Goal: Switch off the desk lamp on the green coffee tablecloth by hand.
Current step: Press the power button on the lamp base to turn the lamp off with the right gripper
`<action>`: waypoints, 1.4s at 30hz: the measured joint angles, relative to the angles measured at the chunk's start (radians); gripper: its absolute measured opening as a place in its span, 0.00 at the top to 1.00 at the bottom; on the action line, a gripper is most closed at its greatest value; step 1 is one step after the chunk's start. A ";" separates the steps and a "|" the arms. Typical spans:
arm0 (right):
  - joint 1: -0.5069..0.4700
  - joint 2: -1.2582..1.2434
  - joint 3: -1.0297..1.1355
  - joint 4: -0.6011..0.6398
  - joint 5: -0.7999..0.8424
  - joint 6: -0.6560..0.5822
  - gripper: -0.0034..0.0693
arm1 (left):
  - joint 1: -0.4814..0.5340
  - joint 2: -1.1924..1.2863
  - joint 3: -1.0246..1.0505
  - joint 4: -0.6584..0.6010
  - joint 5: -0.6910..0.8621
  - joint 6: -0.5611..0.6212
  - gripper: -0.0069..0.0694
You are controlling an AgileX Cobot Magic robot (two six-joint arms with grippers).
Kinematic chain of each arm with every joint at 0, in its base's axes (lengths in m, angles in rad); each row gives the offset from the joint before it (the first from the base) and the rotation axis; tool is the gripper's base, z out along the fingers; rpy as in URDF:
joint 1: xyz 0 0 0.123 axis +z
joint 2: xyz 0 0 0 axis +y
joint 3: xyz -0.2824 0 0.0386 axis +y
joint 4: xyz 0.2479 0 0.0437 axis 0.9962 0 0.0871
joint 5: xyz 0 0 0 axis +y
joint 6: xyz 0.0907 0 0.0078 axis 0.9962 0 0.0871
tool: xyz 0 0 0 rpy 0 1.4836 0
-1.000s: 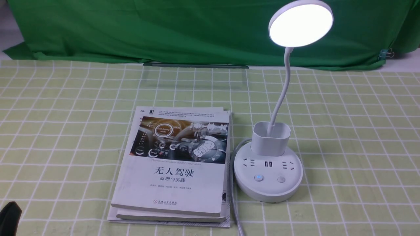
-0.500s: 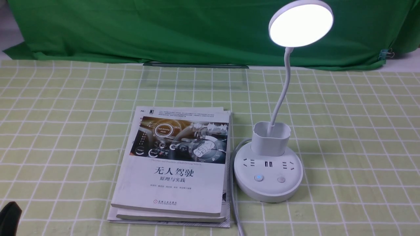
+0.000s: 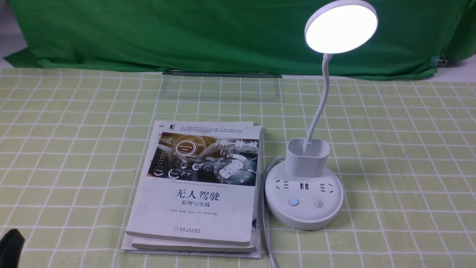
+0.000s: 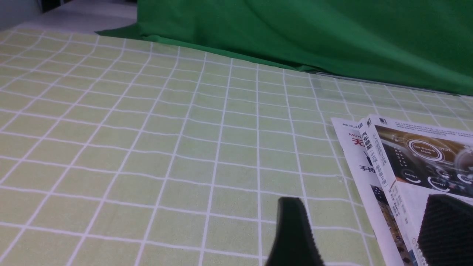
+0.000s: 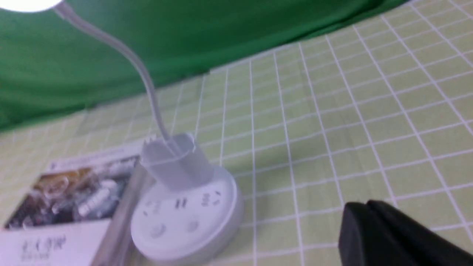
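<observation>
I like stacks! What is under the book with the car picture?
A second book lies under the top book, with a thin booklet lowest. Only their edges show; their covers are mostly hidden.

Desk lamp [image 3: 306, 160] stands just right of books [image 3: 197, 186].

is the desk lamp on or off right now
On. The desk lamp has a round head glowing bright white, and the left button on its base is lit blue.

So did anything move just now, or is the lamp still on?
Only my right gripper has moved. The lamp is still lit on the cloth, the books still lie beside its base, and nothing touches its buttons.
</observation>
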 joint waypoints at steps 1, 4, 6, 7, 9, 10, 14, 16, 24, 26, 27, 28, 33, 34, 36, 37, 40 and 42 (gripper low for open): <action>0.000 0.047 -0.045 0.001 0.055 -0.022 0.89 | 0.000 0.000 0.000 0.000 0.000 0.000 0.37; 0.004 0.249 -0.197 0.001 0.247 -0.116 0.89 | 0.000 0.000 0.000 0.000 0.000 0.000 0.37; 0.005 0.373 -0.265 0.001 0.336 -0.151 0.89 | 0.000 0.000 0.000 0.000 0.000 0.000 0.37; 0.006 0.421 -0.288 0.001 0.366 -0.159 0.89 | 0.000 0.000 0.000 0.000 0.000 0.000 0.37; 0.007 0.522 -0.333 0.001 0.400 -0.178 0.89 | 0.000 0.000 0.000 0.000 0.000 0.000 0.37; 0.011 0.565 -0.351 0.004 0.406 -0.180 0.89 | 0.000 0.000 0.000 0.000 0.000 0.000 0.37; 0.131 0.786 -0.433 0.008 0.400 -0.186 0.89 | 0.000 0.000 0.000 0.000 0.000 0.000 0.37; 0.203 0.872 -0.470 0.006 0.392 -0.180 0.89 | 0.000 0.000 0.000 0.000 0.000 0.000 0.37; 0.431 1.248 -0.701 -0.064 0.363 -0.142 0.89 | 0.000 0.000 0.000 0.000 0.000 0.000 0.37; 0.440 1.325 -0.759 -0.067 0.342 -0.142 0.89 | 0.000 0.000 0.000 0.000 0.000 0.000 0.37; 0.440 1.332 -0.764 -0.068 0.338 -0.142 0.89 | 0.000 0.000 0.000 0.000 0.000 0.000 0.37; 0.440 1.372 -0.797 -0.072 0.329 -0.140 0.89 | 0.000 0.000 0.000 0.000 0.000 0.000 0.37; 0.438 1.486 -0.883 -0.074 0.316 -0.139 0.89 | 0.000 0.000 0.000 0.000 0.000 0.000 0.37; 0.437 1.498 -0.891 -0.074 0.316 -0.139 0.89 | 0.000 0.000 0.000 0.000 0.000 0.000 0.37; 0.436 1.514 -0.902 -0.075 0.314 -0.139 0.89 | 0.000 0.000 0.000 0.000 0.000 0.000 0.37; 0.433 1.530 -0.908 -0.076 0.310 -0.139 0.89 | 0.000 0.000 0.000 0.000 0.000 0.000 0.37; 0.422 1.550 -0.911 -0.076 0.297 -0.138 0.89 | 0.000 0.000 0.000 0.000 0.000 0.000 0.37; 0.418 1.554 -0.911 -0.076 0.296 -0.136 0.89 | 0.000 0.000 0.000 0.000 0.000 0.000 0.37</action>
